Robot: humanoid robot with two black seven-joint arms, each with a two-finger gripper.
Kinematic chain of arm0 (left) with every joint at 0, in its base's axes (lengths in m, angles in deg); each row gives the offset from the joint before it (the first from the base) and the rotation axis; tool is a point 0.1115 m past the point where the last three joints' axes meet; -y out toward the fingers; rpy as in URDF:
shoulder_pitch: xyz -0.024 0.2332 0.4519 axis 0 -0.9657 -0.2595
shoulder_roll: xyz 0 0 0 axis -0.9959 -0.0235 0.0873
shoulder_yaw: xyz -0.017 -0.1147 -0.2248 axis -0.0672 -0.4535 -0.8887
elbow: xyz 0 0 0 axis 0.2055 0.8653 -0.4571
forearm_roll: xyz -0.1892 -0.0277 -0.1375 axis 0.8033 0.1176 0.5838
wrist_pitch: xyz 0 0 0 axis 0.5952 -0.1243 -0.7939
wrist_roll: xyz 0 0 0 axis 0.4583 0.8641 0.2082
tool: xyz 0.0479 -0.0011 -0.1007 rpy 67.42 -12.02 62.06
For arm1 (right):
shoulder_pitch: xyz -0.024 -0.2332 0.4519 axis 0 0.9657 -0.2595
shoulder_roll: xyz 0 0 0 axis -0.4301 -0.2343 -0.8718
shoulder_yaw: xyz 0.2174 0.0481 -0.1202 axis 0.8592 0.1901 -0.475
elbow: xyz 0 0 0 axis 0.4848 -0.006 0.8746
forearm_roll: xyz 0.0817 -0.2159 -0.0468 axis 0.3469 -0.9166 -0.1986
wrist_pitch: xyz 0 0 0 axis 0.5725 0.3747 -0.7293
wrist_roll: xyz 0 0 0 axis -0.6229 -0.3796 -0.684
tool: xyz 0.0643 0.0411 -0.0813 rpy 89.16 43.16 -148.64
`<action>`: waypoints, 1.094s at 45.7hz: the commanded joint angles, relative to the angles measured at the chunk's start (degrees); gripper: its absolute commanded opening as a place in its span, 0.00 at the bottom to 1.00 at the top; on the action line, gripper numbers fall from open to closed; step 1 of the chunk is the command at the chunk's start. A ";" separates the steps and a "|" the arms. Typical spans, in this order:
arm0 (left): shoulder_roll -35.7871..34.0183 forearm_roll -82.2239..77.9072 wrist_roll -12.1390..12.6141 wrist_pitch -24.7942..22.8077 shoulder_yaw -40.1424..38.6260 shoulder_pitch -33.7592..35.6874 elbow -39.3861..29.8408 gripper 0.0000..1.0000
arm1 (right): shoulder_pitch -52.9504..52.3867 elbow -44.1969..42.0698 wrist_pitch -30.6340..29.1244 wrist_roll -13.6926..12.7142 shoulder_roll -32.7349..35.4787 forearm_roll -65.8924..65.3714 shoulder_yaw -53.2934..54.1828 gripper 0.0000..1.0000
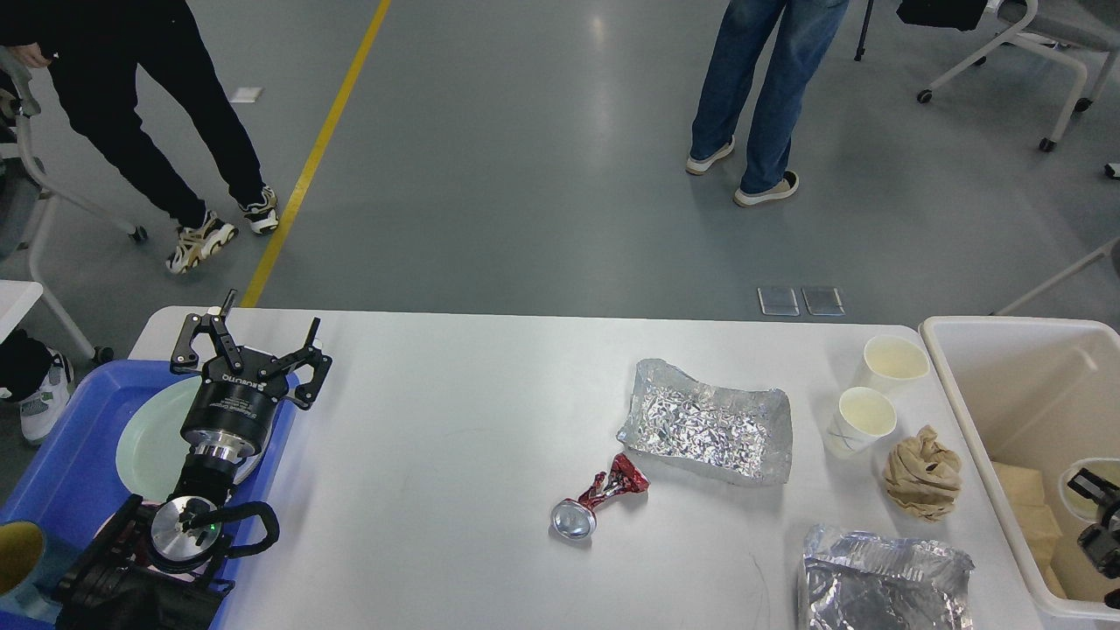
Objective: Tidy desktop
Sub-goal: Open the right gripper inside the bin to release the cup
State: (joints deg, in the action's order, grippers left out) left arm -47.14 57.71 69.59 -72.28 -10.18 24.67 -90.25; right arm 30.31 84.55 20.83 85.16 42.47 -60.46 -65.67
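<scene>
Well, desktop (pixel 455 455) matte white-grey (rounded corners).

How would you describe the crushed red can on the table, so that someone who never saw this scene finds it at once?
Start from the white desktop and find the open foil tray right of its middle. Just in front of the tray's near left corner lies the can, apart from the tray. It is the only red thing on the table: twisted flat, with a round silver end facing the camera.
</scene>
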 commanded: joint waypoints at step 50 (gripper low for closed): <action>0.00 0.00 -0.04 0.00 0.00 0.03 0.00 0.96 | 0.64 0.75 2.96 -0.77 -1.75 -0.11 0.01 1.00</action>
State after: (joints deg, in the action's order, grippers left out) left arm -47.14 57.71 69.55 -72.28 -10.18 24.70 -90.26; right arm 31.65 85.23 24.02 84.39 40.55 -60.57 -65.83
